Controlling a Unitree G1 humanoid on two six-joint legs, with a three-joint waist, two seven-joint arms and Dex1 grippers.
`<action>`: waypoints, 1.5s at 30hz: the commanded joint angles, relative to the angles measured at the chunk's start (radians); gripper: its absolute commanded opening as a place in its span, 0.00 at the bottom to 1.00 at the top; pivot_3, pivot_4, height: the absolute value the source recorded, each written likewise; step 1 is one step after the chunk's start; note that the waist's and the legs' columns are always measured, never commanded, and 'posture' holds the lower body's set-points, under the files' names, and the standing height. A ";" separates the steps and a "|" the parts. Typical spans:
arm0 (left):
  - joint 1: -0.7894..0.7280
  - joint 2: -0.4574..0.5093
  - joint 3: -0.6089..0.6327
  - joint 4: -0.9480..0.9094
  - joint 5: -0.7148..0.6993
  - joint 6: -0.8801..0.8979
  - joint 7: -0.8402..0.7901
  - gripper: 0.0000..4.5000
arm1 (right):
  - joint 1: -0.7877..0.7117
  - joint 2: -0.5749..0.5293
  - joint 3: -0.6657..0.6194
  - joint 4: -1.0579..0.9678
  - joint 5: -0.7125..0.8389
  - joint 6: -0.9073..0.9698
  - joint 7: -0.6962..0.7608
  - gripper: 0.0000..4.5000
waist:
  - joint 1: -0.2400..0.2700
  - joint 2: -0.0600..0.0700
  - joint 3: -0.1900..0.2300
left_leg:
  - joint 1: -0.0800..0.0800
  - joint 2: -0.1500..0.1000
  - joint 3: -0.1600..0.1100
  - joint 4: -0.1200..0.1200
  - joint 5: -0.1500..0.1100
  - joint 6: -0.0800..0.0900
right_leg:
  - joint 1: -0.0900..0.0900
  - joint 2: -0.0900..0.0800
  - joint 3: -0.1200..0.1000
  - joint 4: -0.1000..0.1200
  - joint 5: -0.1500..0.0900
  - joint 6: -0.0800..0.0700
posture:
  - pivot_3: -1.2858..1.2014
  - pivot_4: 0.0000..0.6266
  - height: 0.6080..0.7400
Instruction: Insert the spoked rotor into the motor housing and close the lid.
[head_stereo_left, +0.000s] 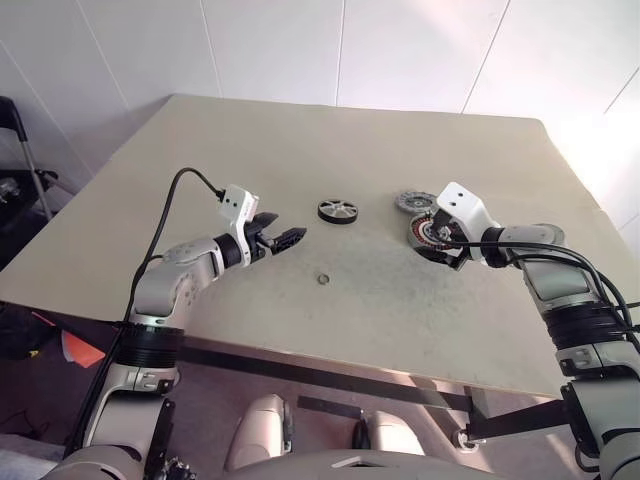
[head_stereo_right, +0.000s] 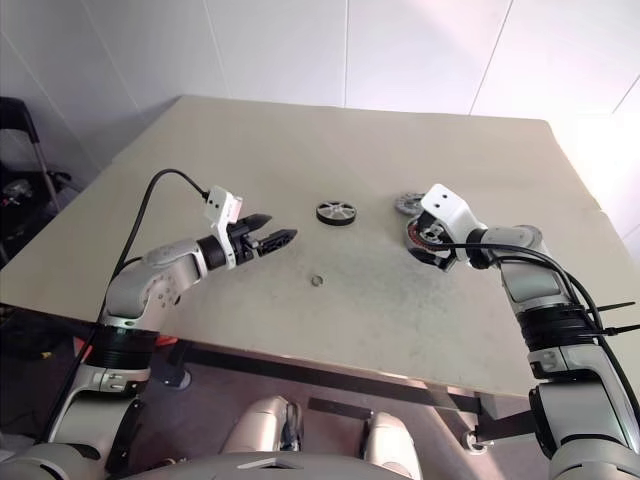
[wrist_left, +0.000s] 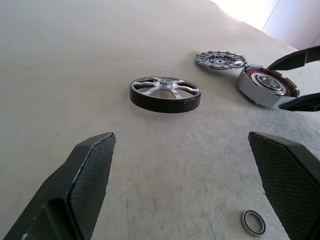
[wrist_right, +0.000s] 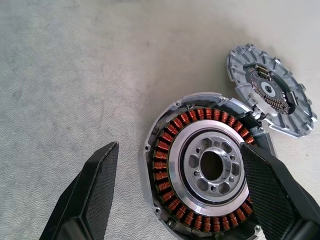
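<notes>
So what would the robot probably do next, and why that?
Probably ease the open left gripper forward to the spoked rotor and close on it. The rotor lies free on the table, the motor housing shows bare coils, and the right gripper already straddles the housing, open.
</notes>
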 joint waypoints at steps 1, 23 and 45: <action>-0.008 0.001 0.016 -0.040 -0.012 -0.018 -0.002 1.00 | -0.029 0.012 -0.052 -0.086 0.074 0.044 0.021 0.97 | 0.000 0.000 0.000 | 0.000 0.000 0.000 0.000 0.000 0.000 | 0.000 0.000 0.000 0.000 0.000 0.000 | 0.52 0.00 1.00; -0.028 0.001 0.019 -0.014 -0.016 -0.024 -0.005 1.00 | -0.034 -0.040 -0.057 -0.023 0.064 0.041 0.001 0.97 | 0.003 0.000 0.000 | 0.000 0.000 0.001 0.000 0.000 0.000 | 0.000 0.000 0.000 -0.001 0.000 0.000 | 0.52 0.00 1.00; 0.010 -0.003 0.036 -0.036 -0.020 -0.028 0.029 1.00 | -0.031 0.000 0.042 0.014 0.012 0.020 0.036 0.97 | -0.003 0.000 0.000 | 0.001 0.003 0.002 -0.001 0.000 0.000 | -0.001 0.002 0.001 0.000 0.000 0.000 | 0.52 0.00 1.00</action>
